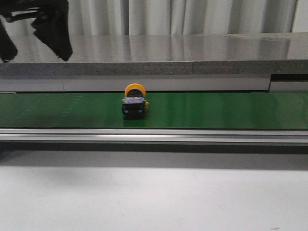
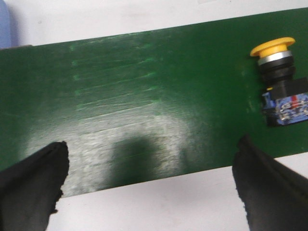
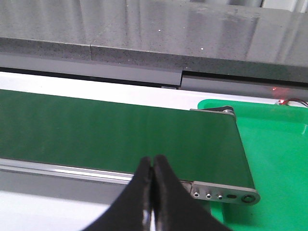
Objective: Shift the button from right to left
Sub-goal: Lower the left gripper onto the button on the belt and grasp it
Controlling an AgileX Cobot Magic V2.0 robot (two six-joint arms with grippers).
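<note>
The button, a yellow-orange cap on a dark boxy body, lies on the green belt near its middle. It also shows in the left wrist view, at the edge of the picture, on its side. My left gripper is open and empty, its fingers wide apart above the belt's edge, the button off to one side of them. In the front view the left arm hangs dark at the far left. My right gripper is shut and empty, above the belt's near rail by its end.
A grey metal rail runs along the belt's near side, with a white tabletop in front. A grey ledge runs behind the belt. A bright green tray sits past the belt's end roller bracket.
</note>
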